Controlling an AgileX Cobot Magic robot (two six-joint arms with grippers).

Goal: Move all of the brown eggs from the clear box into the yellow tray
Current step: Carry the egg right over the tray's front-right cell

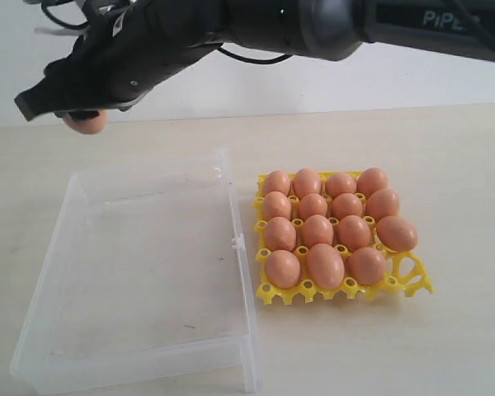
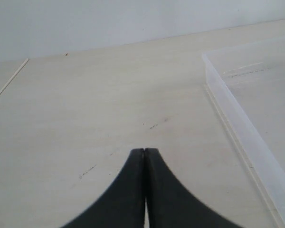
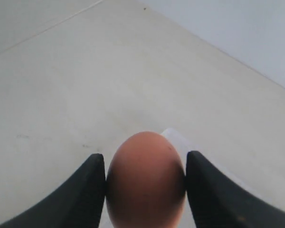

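Observation:
My right gripper (image 1: 78,115) reaches across to the upper left of the exterior view, above the far left corner of the clear box (image 1: 49,272). It is shut on a brown egg (image 3: 146,180), whose underside (image 1: 87,124) peeks out below the black fingers (image 3: 85,185). No egg shows inside the clear box. To its right, the yellow tray (image 1: 412,276) holds several brown eggs (image 1: 323,264), with its front right cell bare. Low over bare table left of the clear box's wall (image 2: 237,123), my left gripper (image 2: 145,151) is shut on nothing.
The light wooden table (image 1: 445,165) stretches around both containers. A pale wall rises behind it. The clear box has a small clasp tab (image 1: 236,242) on the side facing the tray.

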